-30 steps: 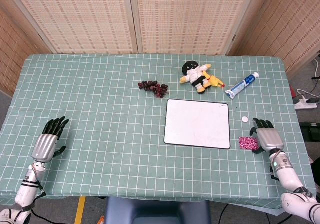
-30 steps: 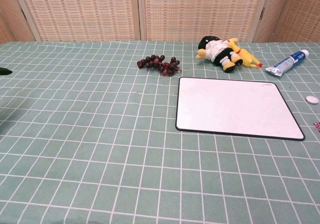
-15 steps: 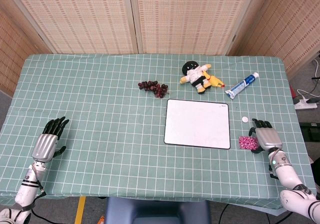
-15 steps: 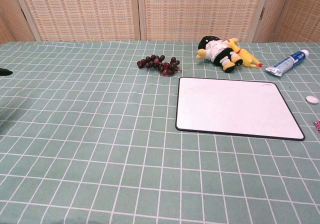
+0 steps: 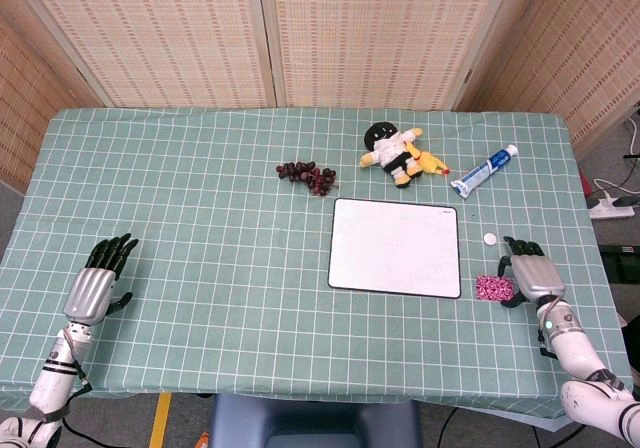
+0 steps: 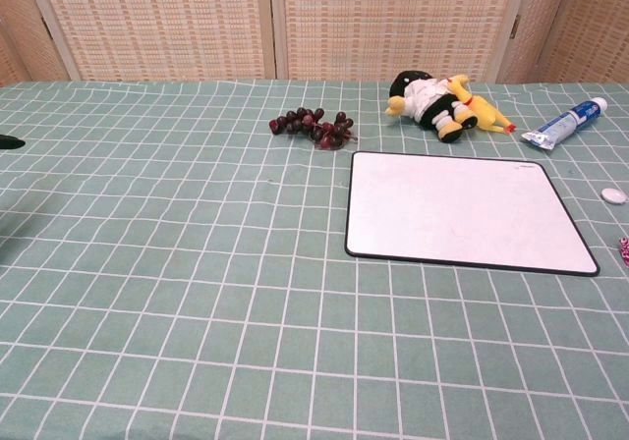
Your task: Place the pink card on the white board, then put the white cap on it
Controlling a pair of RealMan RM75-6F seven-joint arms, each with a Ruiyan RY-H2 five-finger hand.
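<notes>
the small pink patterned card (image 5: 493,287) lies on the green checked tablecloth (image 5: 200,218) just right of the flat white board with the dark rim (image 5: 395,247), not yet on it. my right hand (image 5: 530,273) sits against the card's right edge, fingers draped toward it; i cannot tell from the head view whether they actually pinch the card or only touch it. in the chest view only a sliver of the card shows at the frame's edge.

to do this well, i judge i need a firm pinch on the card's edge before lifting, since a thin card on cloth is likely to slide away, then a short carry left to lay it flat near the board's middle.

the small round white cap (image 5: 490,237) waits just beyond the card, beside the board's right edge. my left hand (image 5: 98,280) rests spread and empty, well apart at the table's far left.
</notes>
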